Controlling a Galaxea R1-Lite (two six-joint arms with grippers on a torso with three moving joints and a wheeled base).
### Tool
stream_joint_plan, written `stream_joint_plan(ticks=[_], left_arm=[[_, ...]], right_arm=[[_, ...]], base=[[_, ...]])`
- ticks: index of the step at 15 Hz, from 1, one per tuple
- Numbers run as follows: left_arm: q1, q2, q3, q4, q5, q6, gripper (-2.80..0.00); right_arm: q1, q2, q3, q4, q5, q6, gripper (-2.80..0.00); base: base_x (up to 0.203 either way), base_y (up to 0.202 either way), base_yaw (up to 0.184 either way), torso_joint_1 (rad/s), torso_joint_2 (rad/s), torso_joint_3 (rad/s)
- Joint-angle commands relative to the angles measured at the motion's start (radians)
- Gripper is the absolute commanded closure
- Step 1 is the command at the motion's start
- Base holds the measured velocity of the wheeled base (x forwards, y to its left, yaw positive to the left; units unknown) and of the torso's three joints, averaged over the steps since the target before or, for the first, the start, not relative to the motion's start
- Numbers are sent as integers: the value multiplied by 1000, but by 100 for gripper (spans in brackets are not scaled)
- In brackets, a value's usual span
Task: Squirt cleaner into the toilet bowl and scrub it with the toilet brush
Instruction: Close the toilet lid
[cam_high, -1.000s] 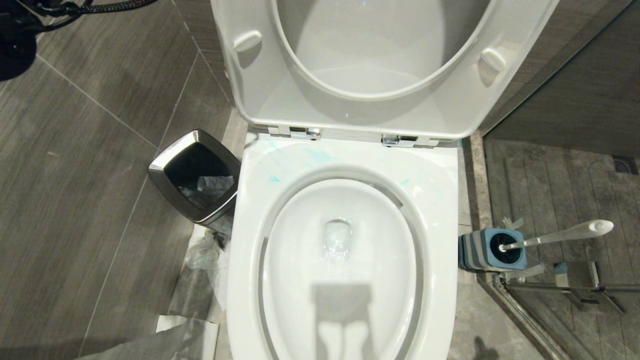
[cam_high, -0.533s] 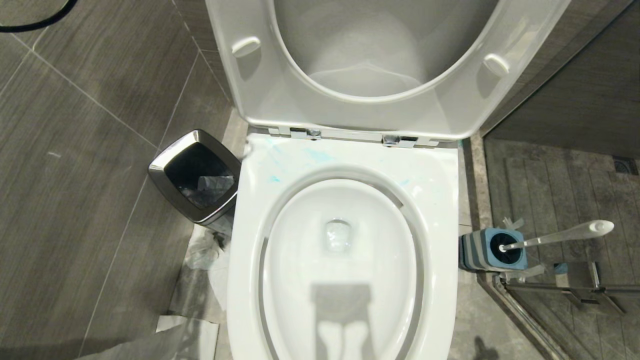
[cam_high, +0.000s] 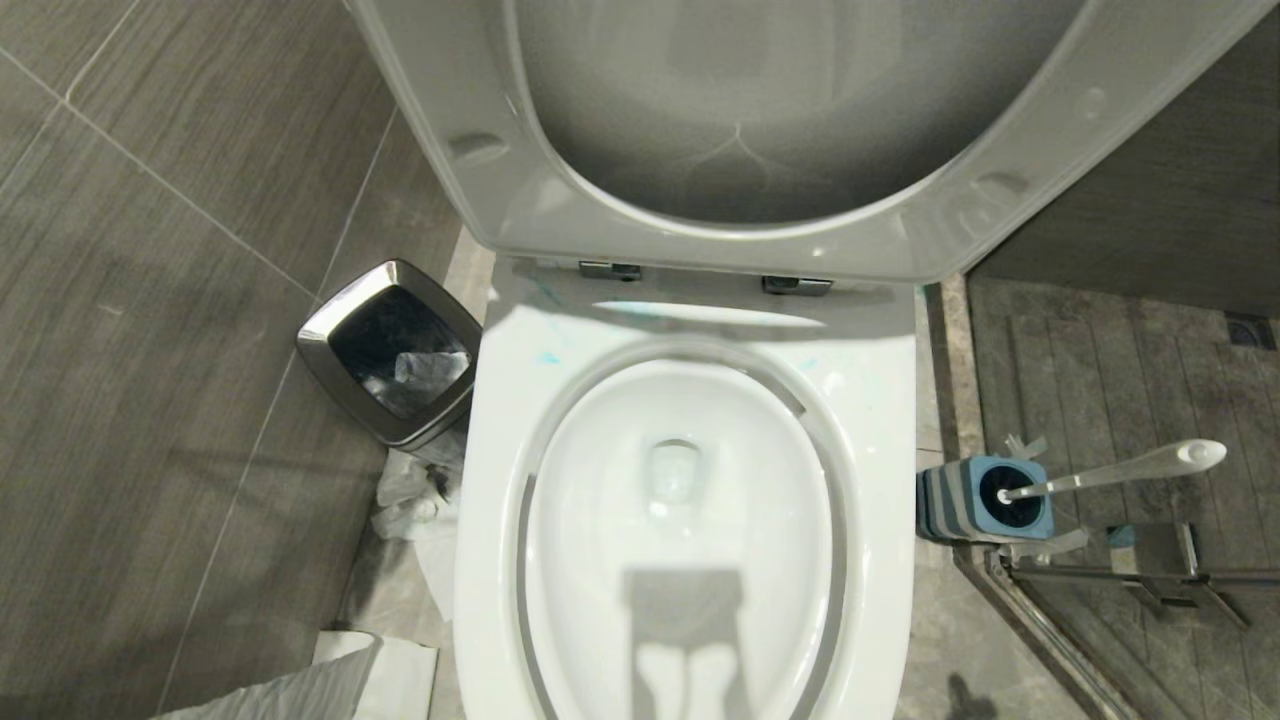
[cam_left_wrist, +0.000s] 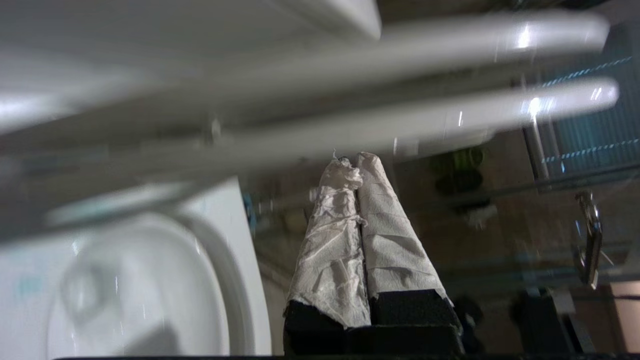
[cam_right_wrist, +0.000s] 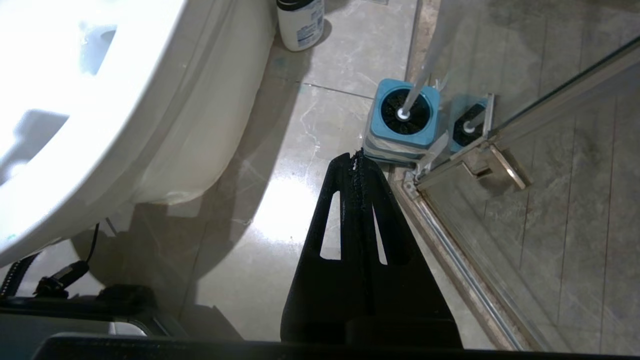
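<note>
Left gripper (cam_left_wrist: 356, 165), its fingers wrapped in white paper and pressed together on nothing, is up by the side edge of the raised seat and lid. Right gripper (cam_right_wrist: 356, 159), also clenched and empty, points at the floor near the toilet brush (cam_right_wrist: 417, 85). That brush stands in its blue holder (cam_high: 985, 498) right of the bowl, handle leaning away. Likely light, stiff and smooth, it is best gripped high on the handle. Turquoise cleaner (cam_high: 545, 357) streaks the rear rim.
</note>
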Motion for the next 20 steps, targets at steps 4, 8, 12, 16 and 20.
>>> stream_joint_plan(ticks=[4,8,12,16,20], left_arm=[[-13,-255,306,209,2,71,0],[-104,-303,400,188,32,241,0],[-103,-282,396,217,48,241,0],[-6,-153,378,81,101,283,0],[239,103,289,-308,144,495,0]], right_arm=[[0,-1,12,-1,0,0,0],[1,-1,12,-1,0,0,0],[0,-1,12,-1,0,0,0],[1,-1,12,-1,0,0,0],[1,-1,12,-1,0,0,0]], base=[[0,0,0,0,0,0],[0,0,0,0,0,0],[0,0,0,0,0,0],[0,0,0,0,0,0],[0,0,0,0,0,0]])
